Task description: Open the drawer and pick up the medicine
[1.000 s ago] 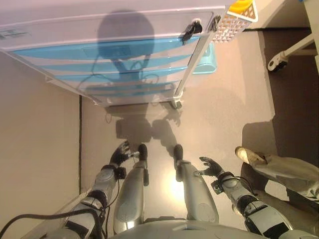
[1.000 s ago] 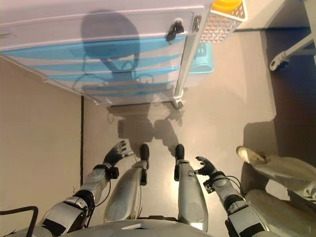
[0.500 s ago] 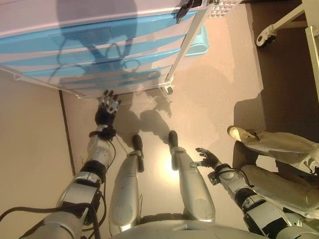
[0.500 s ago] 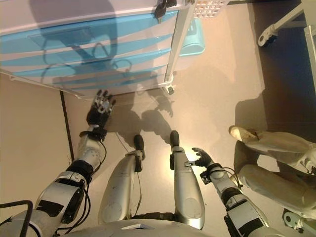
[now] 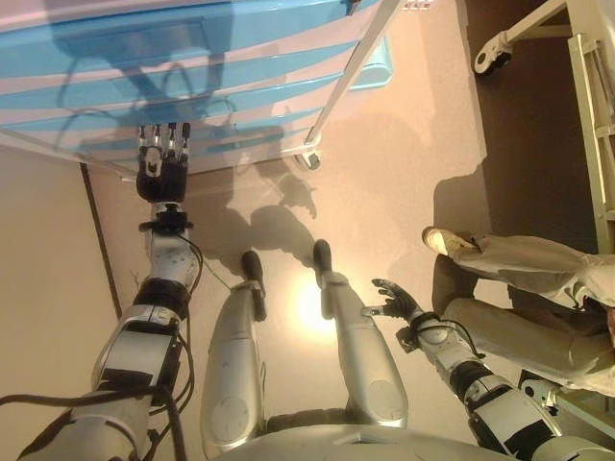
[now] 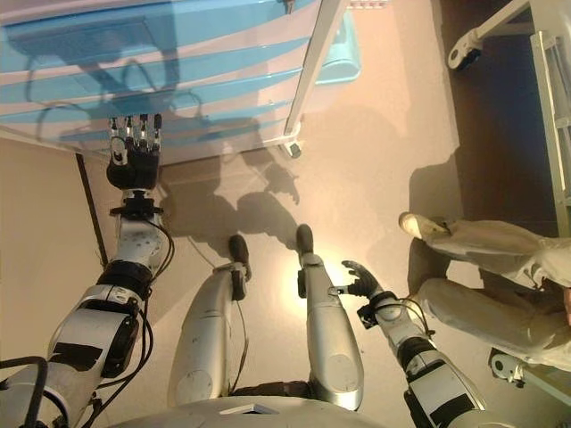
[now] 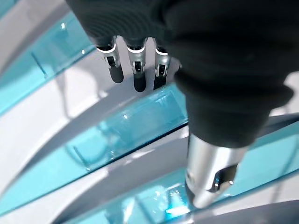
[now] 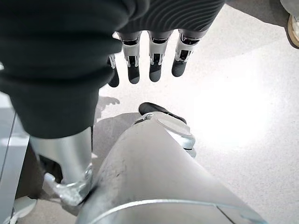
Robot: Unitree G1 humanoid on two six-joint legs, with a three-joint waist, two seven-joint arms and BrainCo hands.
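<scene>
Seen from the head, looking down: white wheeled cabinet with translucent blue plastic drawers (image 5: 192, 77) across the top, all drawers shut, standing on a pale beige floor (image 5: 384, 192). Left hand (image 5: 160, 165) raised on an outstretched arm, fingers straight and spread, dark tips over the lowest blue drawer fronts; touching or just short of them, cannot tell. Right hand (image 5: 396, 303) low beside the right thigh, fingers loosely relaxed, holding nothing. No medicine visible in any view; presumably behind a closed drawer front, so its place cannot be told.

At the right edge, a person's legs in light trousers (image 5: 538, 288) with a pale shoe (image 5: 440, 240) on the floor. Upper right, a white frame on a castor wheel (image 5: 488, 60).

Only in the left wrist view: left hand's fingertips (image 7: 135, 74) straight and close before a translucent blue drawer front with a recessed rectangular pull (image 7: 131, 126), thumb held apart. Only in the right wrist view: right hand's fingers (image 8: 154, 60) hanging straight over bare floor, empty.
</scene>
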